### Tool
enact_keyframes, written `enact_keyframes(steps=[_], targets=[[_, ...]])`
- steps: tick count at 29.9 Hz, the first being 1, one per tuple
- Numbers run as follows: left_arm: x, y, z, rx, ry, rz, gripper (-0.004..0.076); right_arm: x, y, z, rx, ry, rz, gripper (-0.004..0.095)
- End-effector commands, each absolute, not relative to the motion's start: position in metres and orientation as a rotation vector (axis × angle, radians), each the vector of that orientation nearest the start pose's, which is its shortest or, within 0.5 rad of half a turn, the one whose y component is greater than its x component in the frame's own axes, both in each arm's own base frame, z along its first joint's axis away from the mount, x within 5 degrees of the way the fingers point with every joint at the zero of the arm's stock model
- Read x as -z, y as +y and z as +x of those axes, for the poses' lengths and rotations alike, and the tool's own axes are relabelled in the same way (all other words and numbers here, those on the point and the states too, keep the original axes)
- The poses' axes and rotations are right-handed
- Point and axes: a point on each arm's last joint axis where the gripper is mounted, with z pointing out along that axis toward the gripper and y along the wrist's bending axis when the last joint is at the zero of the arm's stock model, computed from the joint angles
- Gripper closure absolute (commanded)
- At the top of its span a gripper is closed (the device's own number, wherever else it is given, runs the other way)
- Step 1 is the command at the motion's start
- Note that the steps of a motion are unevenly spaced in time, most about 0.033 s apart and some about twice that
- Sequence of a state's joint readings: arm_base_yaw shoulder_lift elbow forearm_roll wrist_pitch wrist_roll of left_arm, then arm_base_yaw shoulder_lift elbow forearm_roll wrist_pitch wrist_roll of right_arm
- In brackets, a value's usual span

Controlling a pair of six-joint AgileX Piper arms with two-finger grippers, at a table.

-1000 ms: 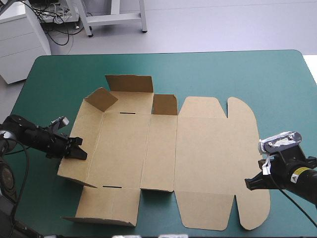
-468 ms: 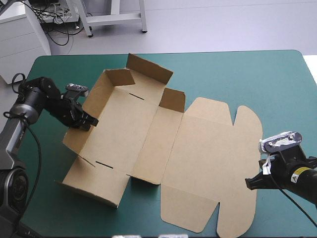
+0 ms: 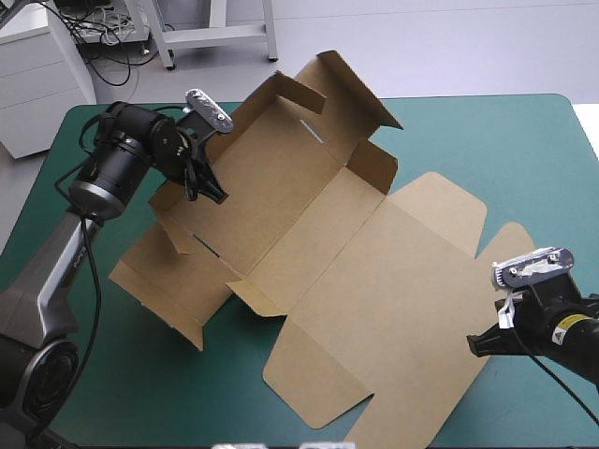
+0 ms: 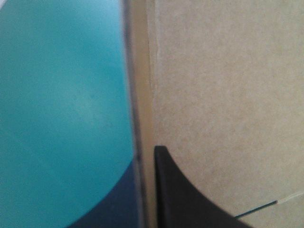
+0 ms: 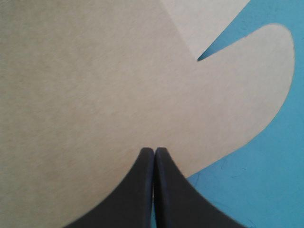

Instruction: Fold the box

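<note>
My left claw (image 3: 211, 190) pinches the box (image 3: 374, 271) at ten o'clock to lift its wall; right claw (image 3: 475, 343) sits closed, empty, at four.

The table (image 3: 468, 140) with its teal-green cover carries the brown box (image 3: 374, 281), lying slantwise, lid flat.

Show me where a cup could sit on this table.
Bare teal-green cover: the far right corner beyond the box, and the near left corner before its walls. Crowded: the middle under the box, the left tool at its far left wall, the right tool at its right edge.
</note>
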State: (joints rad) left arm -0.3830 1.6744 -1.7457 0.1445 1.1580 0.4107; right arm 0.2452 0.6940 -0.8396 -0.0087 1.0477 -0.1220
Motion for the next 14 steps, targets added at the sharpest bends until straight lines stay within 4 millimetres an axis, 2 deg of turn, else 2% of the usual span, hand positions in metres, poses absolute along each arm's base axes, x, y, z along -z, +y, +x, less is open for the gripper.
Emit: enact_keyframes(steps=[1,7,14], targets=[[-0.418,-0.138,0.329,-0.344,2.142,1.038,0.0755,-0.357,0.023,0.11,-0.012,2.275,-0.402,0.0931],[-0.42,-0.168,0.323,-0.46,2.01,1.123,0.0756,-0.357,0.021,0.11,0.017,2.277,-0.384,0.0931],[-0.429,-0.203,0.308,-0.522,1.801,1.223,0.0756,-0.365,0.016,0.098,0.027,2.19,-0.355,0.0931]])
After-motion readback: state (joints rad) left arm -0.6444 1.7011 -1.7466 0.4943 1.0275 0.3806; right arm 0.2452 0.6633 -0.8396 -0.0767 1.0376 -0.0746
